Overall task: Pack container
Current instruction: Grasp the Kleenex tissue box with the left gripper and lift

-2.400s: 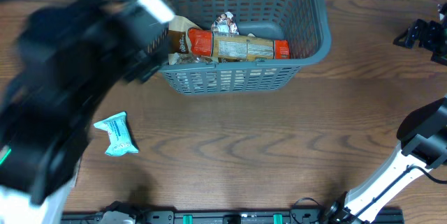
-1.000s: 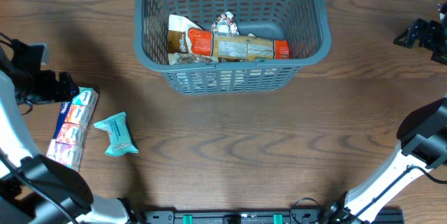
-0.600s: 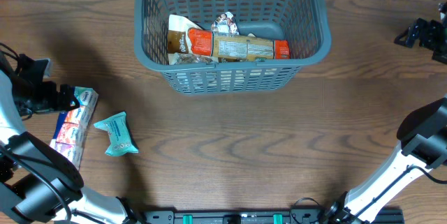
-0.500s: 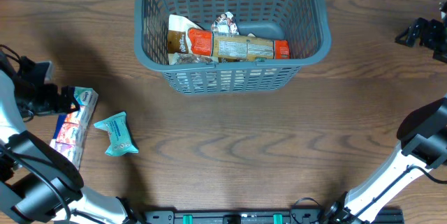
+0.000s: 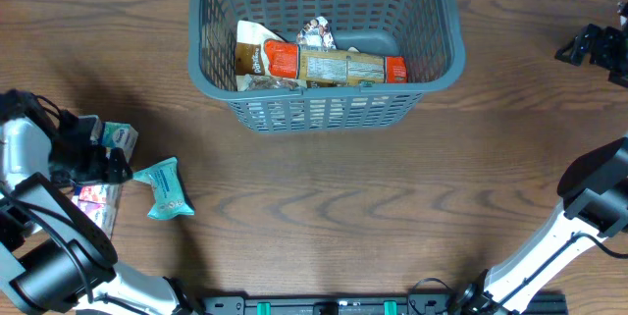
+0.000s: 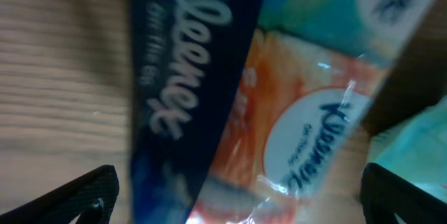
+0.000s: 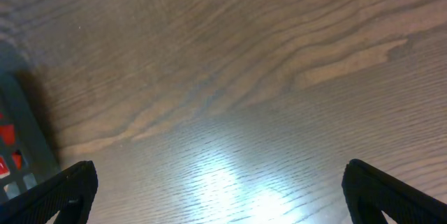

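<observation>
1. You're working on a dark wood-grain desk (image 5: pixel 392 207). Glare shines off it in the right wrist view, and a pale strip runs past its far edge.
2. The container (image 5: pixel 324 111) sits far centre, upright with its mouth up and its long axis running left to right.
3. Inside it, a long red-ended packet (image 5: pixel 334 65) lies along that axis. A white-and-brown bag (image 5: pixel 250 50) sits at its left end, and a small crinkled packet (image 5: pixel 316 32) lies behind.
4. Your left gripper (image 5: pixel 106 163) is low over the tissue multipack (image 5: pixel 95 195) at the left edge, jaws spread wide and holding nothing. A teal packet (image 5: pixel 165 188) lies just beside it.
5. Your right gripper (image 5: pixel 589 48) is far right, well apart from the container, with its jaws spread over bare wood.
</observation>
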